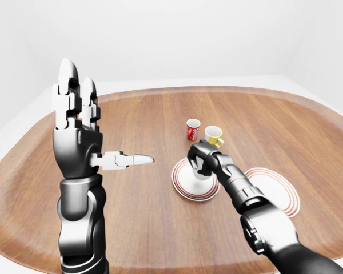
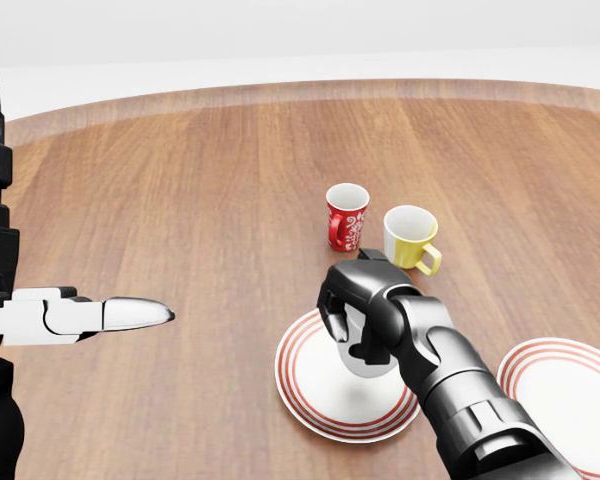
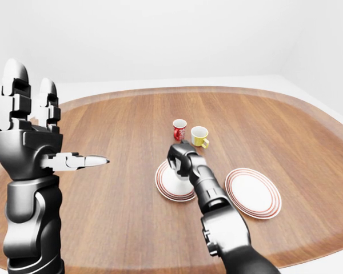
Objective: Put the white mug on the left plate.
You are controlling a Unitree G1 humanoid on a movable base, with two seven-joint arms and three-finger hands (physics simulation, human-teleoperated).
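Right hand gripping white mug over left plate.
Left hand spread open, raised well to its left.

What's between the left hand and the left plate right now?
Only bare wood tabletop, best seen in the head view: nothing lies between the left hand, fingers open, and the left plate.

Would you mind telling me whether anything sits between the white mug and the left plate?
Nothing visible does. The right robot hand holds the white mug directly over the left plate; the red mug and yellow mug stand apart, above it in the head view.
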